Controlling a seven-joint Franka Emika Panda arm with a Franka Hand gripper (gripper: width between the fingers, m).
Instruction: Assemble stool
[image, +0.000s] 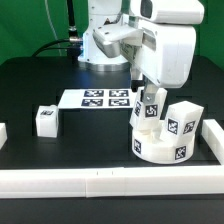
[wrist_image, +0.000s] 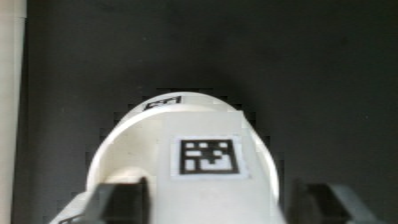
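Seat (image: 160, 148) sits right below the gripper (image: 150, 100). A standing leg (image: 186, 122) is upright on it, just beside. The middle leg (wrist_image: 187, 150) rises between the fingers (wrist_image: 118, 205); it isn't clamped yet. A loose leg (image: 46, 120) lies well apart.

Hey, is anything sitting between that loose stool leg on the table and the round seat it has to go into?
Nothing visible lies between the loose leg and the seat: only bare black table. The marker board lies farther back, off that line. The claw is closing on a second leg at the seat.
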